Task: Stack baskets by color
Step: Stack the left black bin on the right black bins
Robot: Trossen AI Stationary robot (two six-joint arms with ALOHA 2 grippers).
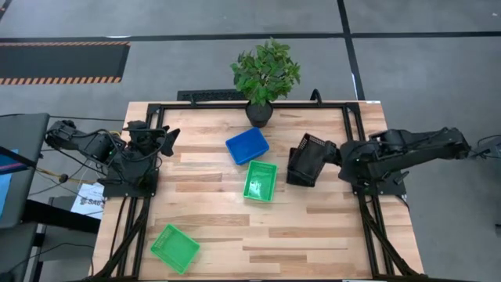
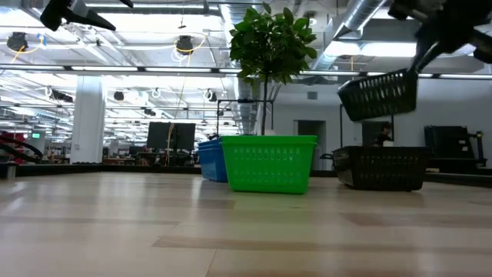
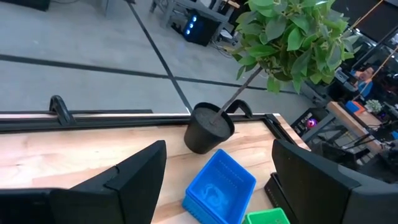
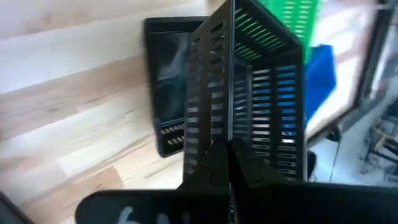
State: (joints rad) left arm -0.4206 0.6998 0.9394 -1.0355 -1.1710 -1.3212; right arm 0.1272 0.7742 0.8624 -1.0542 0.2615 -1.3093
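My right gripper hangs over the table's right part, shut on a black basket that hangs tilted in the air. Below it a second black basket rests on its base on the table. A blue basket sits near the middle. A green basket lies just nearer than it. Another green basket lies at the near left. My left gripper waits open at the far left, raised, with nothing between its fingers. My right gripper pinches the top edge of one wall of the black basket between its two shut fingers. The fingers slant down from the table's right side. The basket hangs tilted below them, clear of the table and of the black basket beneath.
A potted plant stands at the far edge, just beyond the blue basket. A black frame runs round the wooden tabletop. Bare wood lies across the near middle and near right of the table.
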